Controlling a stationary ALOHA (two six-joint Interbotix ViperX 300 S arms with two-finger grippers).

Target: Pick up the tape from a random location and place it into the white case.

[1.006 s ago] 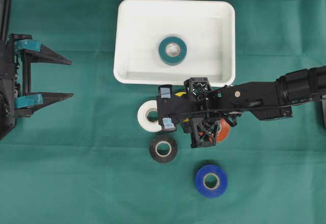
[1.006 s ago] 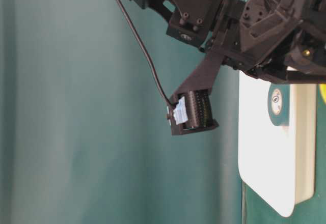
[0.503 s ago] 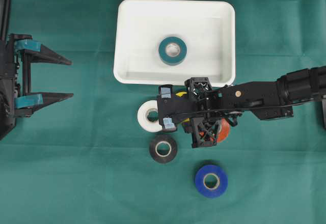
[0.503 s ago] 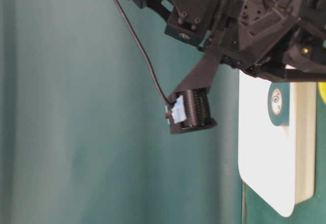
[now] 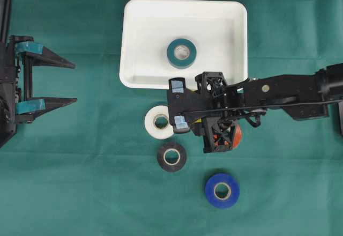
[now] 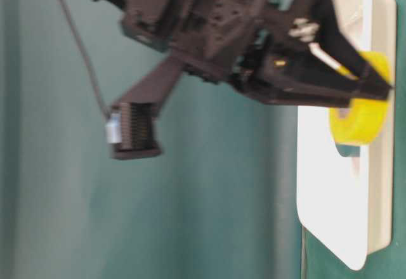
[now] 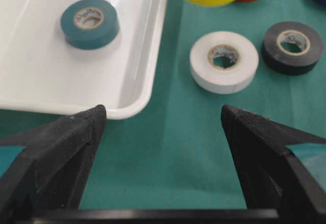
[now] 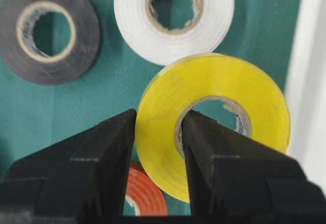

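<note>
right hand (image 8: 155,163) is clamped on the yellow tape (image 8: 214,147) and has just lifted it off the bench, up by the white case (image 5: 134,43) rim; left hand (image 7: 163,158) sits wide apart; drop-off looks next

A green cloth (image 5: 80,193) is covering the whole counter, reaching every edge of the overhead view. Faint creases are running across it, and soft, even light is falling from above, casting only short, weak shadows. In the table-level view a blurred teal backdrop (image 6: 51,184) is filling the left side, with pale vertical bands showing in it
</note>
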